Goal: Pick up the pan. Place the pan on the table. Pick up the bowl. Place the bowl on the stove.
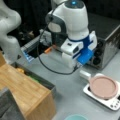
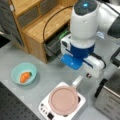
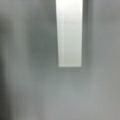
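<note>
The pinkish-brown pan (image 1: 103,87) (image 2: 63,100) rests on the white stove (image 1: 111,103) (image 2: 46,108). Its pale handle (image 1: 85,74) (image 2: 77,81) (image 3: 69,32) sticks out over the grey table (image 1: 67,85) (image 2: 50,72). In both front views my gripper (image 1: 79,67) (image 2: 84,75) hangs just above the end of that handle, its fingers mostly hidden under the wrist. The wrist view shows only the handle over the table. The teal bowl (image 2: 24,73) (image 1: 76,117) stands on the table, apart from the stove, with an orange item (image 2: 24,76) inside.
A light wooden block (image 1: 25,90) (image 2: 42,27) stands close beside the arm, with a dark bin (image 1: 37,80) against it. The silver toaster oven (image 1: 105,37) (image 2: 110,100) sits right behind the stove. A black perforated board (image 2: 12,110) borders the table.
</note>
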